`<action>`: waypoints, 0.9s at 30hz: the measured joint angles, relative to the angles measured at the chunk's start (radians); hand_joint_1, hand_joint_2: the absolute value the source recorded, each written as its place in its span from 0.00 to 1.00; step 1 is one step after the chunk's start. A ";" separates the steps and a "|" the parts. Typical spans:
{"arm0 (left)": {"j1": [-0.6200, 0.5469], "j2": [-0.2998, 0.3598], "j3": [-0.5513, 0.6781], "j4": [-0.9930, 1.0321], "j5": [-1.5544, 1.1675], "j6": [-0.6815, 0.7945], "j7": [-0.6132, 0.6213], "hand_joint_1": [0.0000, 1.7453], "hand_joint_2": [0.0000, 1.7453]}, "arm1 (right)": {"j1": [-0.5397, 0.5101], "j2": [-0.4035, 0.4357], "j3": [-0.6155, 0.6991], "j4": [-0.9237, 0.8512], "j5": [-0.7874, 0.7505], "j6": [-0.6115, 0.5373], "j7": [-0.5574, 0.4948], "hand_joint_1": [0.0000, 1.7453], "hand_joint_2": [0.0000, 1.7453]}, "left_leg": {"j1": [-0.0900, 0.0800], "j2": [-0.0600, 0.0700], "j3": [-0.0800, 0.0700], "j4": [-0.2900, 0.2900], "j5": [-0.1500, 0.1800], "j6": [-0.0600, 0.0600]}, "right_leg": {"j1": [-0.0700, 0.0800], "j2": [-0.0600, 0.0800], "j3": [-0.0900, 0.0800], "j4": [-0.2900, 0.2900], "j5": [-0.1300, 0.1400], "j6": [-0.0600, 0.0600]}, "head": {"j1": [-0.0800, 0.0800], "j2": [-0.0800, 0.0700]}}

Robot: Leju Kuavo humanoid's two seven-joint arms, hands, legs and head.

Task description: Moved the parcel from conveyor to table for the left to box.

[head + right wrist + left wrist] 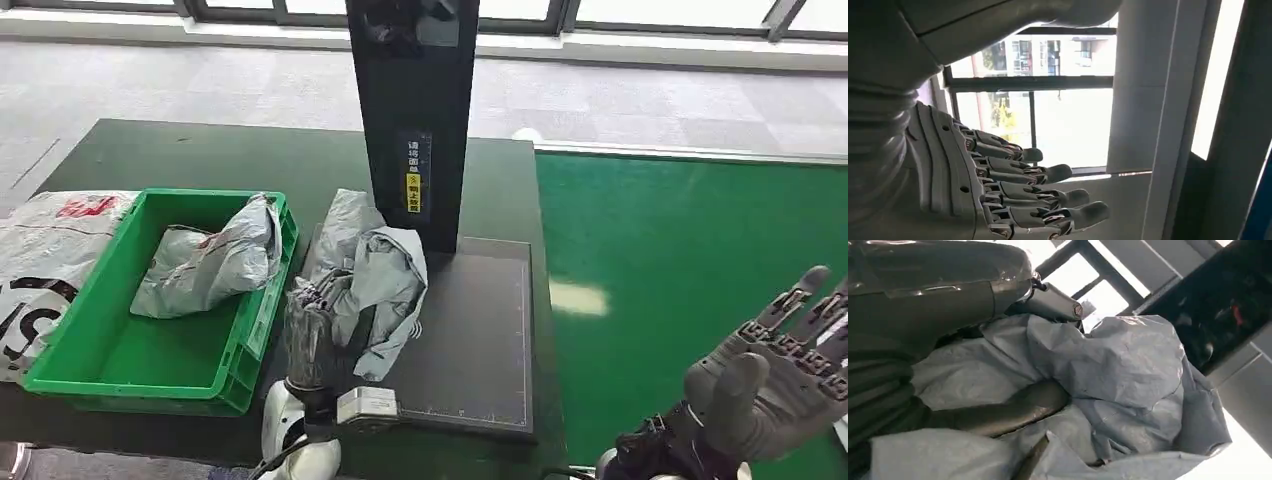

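Note:
A crumpled grey parcel (375,280) lies on the black pad (470,350) at the foot of the dark post. My left hand (308,335) is at the parcel's near-left side and grips it. In the left wrist view the thumb and fingers of the left hand (998,415) wrap into the folds of the parcel (1128,365). The green box (60,375) stands just left of the pad with another grey parcel (215,260) inside. My right hand (775,375) hovers open over the green conveyor (680,250), its fingers (1013,195) spread and holding nothing.
A tall dark post (415,120) with a yellow label rises at the back of the pad. A white printed bag (45,250) lies left of the green box. The dark table (200,155) extends behind them; grey floor and windows lie beyond.

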 measured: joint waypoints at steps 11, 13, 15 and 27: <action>0.042 0.000 0.035 -0.074 0.064 0.000 -0.046 1.00 1.00 | -0.032 0.000 0.006 0.015 -0.016 0.000 0.000 0.00 1.00 | 0.000 0.000 0.000 0.000 0.000 0.000 | 0.000 0.000 0.000 0.000 0.000 0.000 | 0.000 0.000; 0.047 0.000 0.041 -0.085 0.071 0.000 -0.055 1.00 1.00 | -0.035 0.000 0.006 0.019 -0.021 0.000 0.000 0.00 1.00 | 0.000 0.000 0.000 0.000 0.000 0.000 | 0.000 0.000 0.000 0.000 0.000 0.000 | 0.000 0.000; 0.049 0.000 0.056 -0.101 0.090 0.000 -0.071 1.00 1.00 | -0.040 0.000 0.008 0.024 -0.029 0.000 0.000 0.00 1.00 | 0.000 0.000 0.000 0.000 0.000 0.000 | 0.000 0.000 0.000 0.000 0.000 0.000 | 0.000 0.000; 0.027 0.025 0.319 -0.214 0.576 -0.008 -0.196 1.00 1.00 | -0.034 -0.002 0.034 0.034 -0.029 0.000 0.000 0.00 1.00 | 0.001 0.000 0.000 0.000 0.000 0.000 | 0.001 0.000 -0.001 0.000 0.000 0.000 | 0.000 0.000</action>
